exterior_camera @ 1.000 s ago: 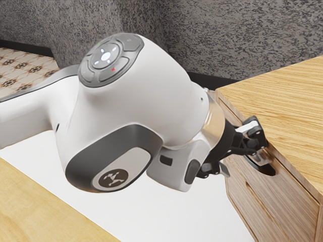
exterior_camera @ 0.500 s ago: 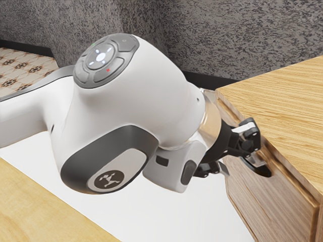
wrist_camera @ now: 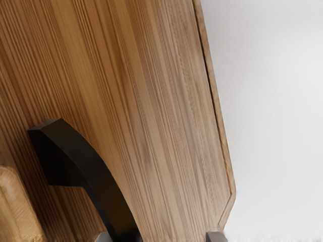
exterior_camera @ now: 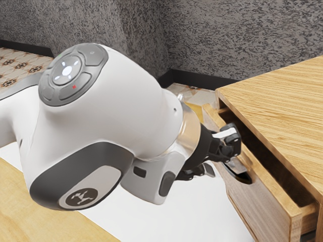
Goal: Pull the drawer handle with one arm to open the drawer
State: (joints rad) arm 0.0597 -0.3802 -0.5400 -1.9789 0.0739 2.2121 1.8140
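Observation:
The wooden drawer (exterior_camera: pixel 260 199) of the cabinet (exterior_camera: pixel 287 108) is pulled partway out, and a dark gap shows behind its front panel. Its black curved handle (exterior_camera: pixel 240 174) sticks out from the front. My black gripper (exterior_camera: pixel 231 147) sits right at the handle, at the end of the big white arm (exterior_camera: pixel 101 131). In the wrist view the handle (wrist_camera: pixel 86 166) runs down the drawer front (wrist_camera: pixel 151 101) and passes between my two grey fingertips (wrist_camera: pixel 214 236). It lies close to one fingertip, with a wide gap to the other.
A white tabletop (exterior_camera: pixel 202 217) lies under the arm and in front of the cabinet. A light wooden surface (exterior_camera: pixel 30 206) fills the near left corner. A speckled grey wall (exterior_camera: pixel 242 35) stands behind, with patterned floor (exterior_camera: pixel 20 63) at the far left.
My hand has moved toward the exterior view's left with the handle, and the drawer has slid out from nearly shut to clearly open. The arm's body shifted left and down.

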